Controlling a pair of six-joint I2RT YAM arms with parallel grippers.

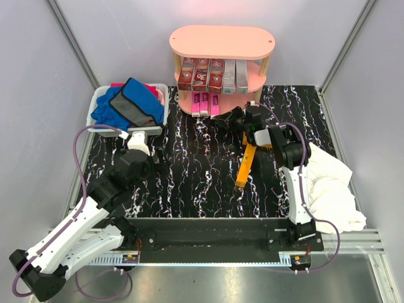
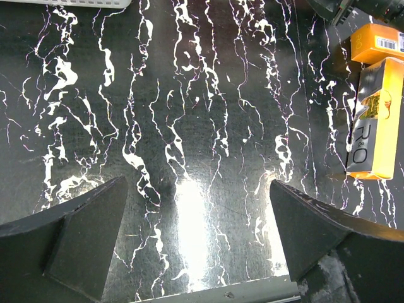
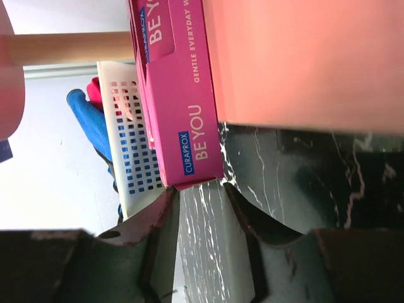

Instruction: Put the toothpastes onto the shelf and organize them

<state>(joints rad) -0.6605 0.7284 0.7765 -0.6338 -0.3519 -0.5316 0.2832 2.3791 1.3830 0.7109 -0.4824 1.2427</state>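
The salmon-pink shelf (image 1: 221, 41) stands at the back. Dark red toothpaste boxes (image 1: 202, 72) and silver-grey ones (image 1: 235, 76) stand on its middle tier, and pink boxes (image 1: 205, 103) on the bottom tier. An orange box (image 1: 246, 165) lies on the table and also shows in the left wrist view (image 2: 379, 113). My right gripper (image 1: 228, 120) is at the bottom tier; in the right wrist view (image 3: 199, 192) it is open, with the end of a pink box (image 3: 183, 95) just past its fingertips, beside the tier (image 3: 303, 63). My left gripper (image 2: 199, 208) is open and empty over bare table.
A white plastic bin (image 1: 101, 101) with blue and grey cloths (image 1: 123, 104) stands at the back left and shows behind the pink box (image 3: 132, 151). A white cloth (image 1: 331, 183) lies at the right edge. A wooden shelf post (image 3: 76, 47) is close to the right gripper.
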